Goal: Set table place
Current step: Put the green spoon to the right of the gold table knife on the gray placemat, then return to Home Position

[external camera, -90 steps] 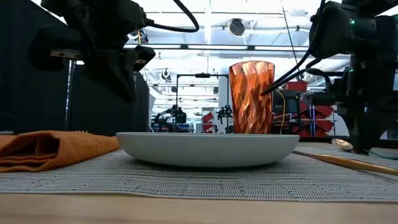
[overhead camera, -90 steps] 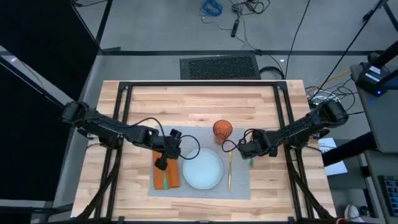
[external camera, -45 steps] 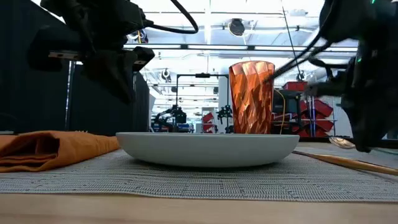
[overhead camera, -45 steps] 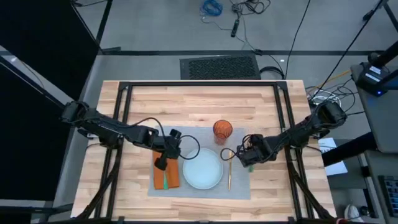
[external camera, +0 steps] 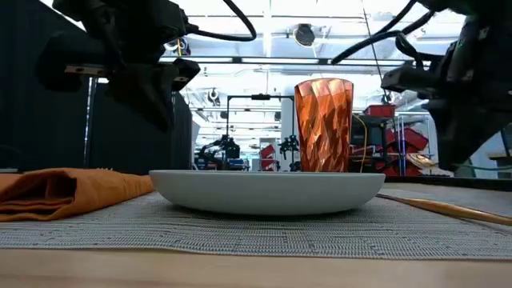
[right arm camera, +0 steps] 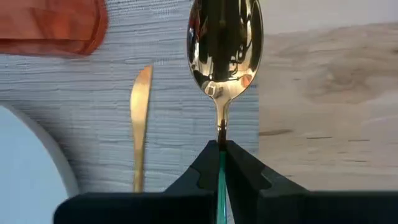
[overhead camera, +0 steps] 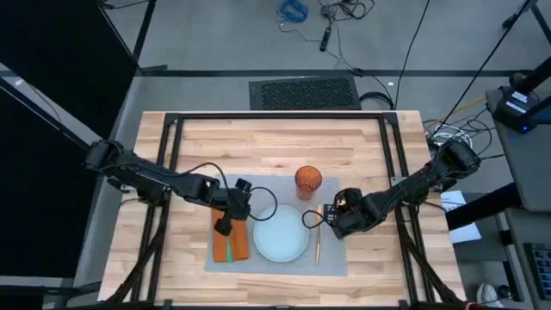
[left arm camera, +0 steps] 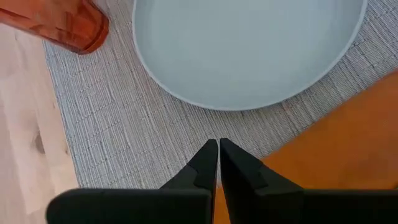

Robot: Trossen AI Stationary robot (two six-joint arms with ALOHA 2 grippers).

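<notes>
Right gripper point(right arm camera: 219, 163) pinches the gold spoon point(right arm camera: 224, 43), carrying it at the plate's point(overhead camera: 281, 234) three o'clock; next, lay it beside the knife point(right arm camera: 140, 124); left gripper point(left arm camera: 218, 163), fingers closed empty, waits over the napkin point(overhead camera: 232, 241)

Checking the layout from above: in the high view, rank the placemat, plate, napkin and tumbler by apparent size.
Largest to smallest:
1. placemat
2. plate
3. napkin, partly hidden by the left arm
4. tumbler

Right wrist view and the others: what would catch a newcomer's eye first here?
The gold spoon stands out, pinched by its green handle in the right gripper above the grey placemat's right edge, beside the gold knife. Next comes the orange tumbler behind the pale-blue plate. The left gripper, shut, hovers by the orange napkin.
</notes>
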